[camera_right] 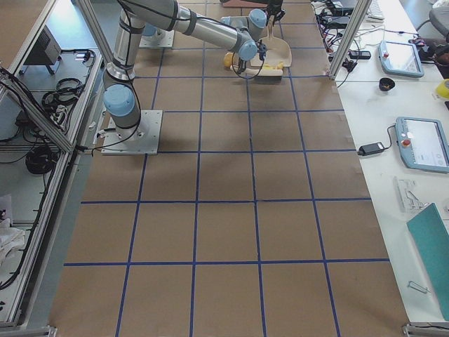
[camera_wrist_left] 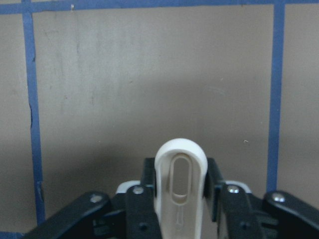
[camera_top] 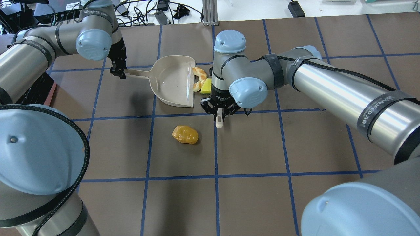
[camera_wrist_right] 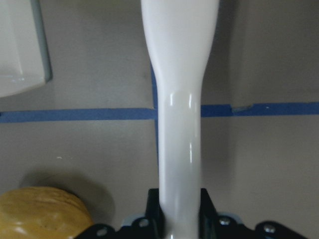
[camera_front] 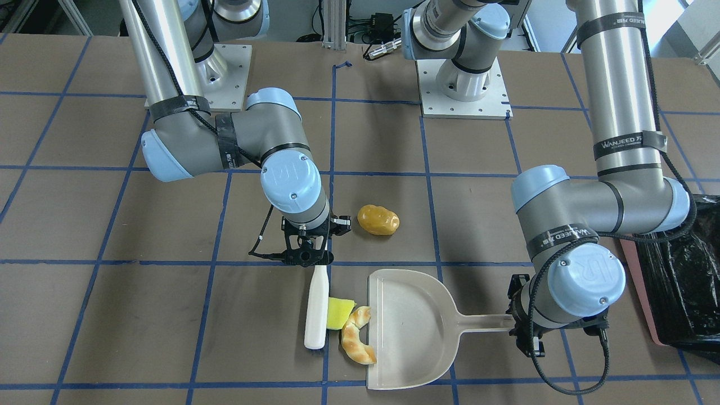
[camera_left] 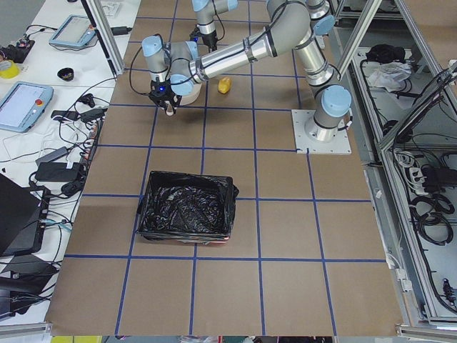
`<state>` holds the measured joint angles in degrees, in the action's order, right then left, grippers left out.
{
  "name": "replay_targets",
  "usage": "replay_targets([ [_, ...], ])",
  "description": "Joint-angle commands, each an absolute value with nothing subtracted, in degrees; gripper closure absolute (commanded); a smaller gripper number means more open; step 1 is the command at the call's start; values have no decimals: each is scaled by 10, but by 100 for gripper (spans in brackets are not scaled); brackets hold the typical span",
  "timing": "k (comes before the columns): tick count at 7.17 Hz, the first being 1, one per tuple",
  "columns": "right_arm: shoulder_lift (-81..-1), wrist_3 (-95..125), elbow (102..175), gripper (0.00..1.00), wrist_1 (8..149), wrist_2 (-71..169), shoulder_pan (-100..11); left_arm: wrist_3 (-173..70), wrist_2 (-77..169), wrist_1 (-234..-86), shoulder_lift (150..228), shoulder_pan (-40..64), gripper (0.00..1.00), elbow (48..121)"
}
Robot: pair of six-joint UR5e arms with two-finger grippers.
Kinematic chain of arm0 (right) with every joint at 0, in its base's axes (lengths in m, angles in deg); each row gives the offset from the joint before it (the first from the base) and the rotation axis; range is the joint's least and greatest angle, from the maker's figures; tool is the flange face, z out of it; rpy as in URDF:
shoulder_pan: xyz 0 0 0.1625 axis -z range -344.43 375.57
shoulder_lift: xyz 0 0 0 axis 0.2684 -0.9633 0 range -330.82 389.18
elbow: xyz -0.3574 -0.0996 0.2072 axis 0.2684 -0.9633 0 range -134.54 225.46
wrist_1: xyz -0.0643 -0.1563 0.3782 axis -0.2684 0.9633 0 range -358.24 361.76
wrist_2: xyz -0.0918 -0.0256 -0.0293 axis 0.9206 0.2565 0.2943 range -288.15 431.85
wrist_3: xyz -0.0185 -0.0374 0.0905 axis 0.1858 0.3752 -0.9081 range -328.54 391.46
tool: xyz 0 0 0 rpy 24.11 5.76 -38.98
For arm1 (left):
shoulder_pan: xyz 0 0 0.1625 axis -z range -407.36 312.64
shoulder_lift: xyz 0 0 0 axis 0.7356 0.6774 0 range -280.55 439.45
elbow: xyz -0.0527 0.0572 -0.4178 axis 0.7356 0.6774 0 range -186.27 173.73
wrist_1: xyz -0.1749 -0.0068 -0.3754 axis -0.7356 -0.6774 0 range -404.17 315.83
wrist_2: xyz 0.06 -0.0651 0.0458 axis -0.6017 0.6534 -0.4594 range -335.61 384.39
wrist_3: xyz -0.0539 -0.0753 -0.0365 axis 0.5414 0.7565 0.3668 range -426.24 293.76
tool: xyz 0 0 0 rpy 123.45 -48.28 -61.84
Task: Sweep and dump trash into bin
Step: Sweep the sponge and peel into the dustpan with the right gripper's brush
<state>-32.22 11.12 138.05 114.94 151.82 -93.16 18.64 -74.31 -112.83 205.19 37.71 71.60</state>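
You see three pieces of trash, one dustpan (camera_front: 413,332), one brush (camera_front: 316,315) and one bin (camera_left: 187,214) on the table (camera_front: 169,225). The golden-brown roll (camera_front: 378,219) lies alone, near the brush handle. The yellow sponge (camera_front: 339,313) sits between the brush head and the croissant (camera_front: 358,335), which touches the dustpan's open lip. The bin, well apart on the robot's left, shows its black liner and a pinkish side. The left gripper's (camera_wrist_left: 180,184) fingers clamp the dustpan handle; the right gripper's (camera_wrist_right: 179,209) fingers clamp the brush handle.
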Motion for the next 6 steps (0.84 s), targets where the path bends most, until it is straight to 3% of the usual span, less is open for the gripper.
replay_targets([
  [1,-307,85,1355,100,1151,1501,-947,187,-743,-1123,2052,377,100,716],
  [6,-279,40,1306,100,1154,1461,-973,187,-744,-1123,2053,377,100,717],
])
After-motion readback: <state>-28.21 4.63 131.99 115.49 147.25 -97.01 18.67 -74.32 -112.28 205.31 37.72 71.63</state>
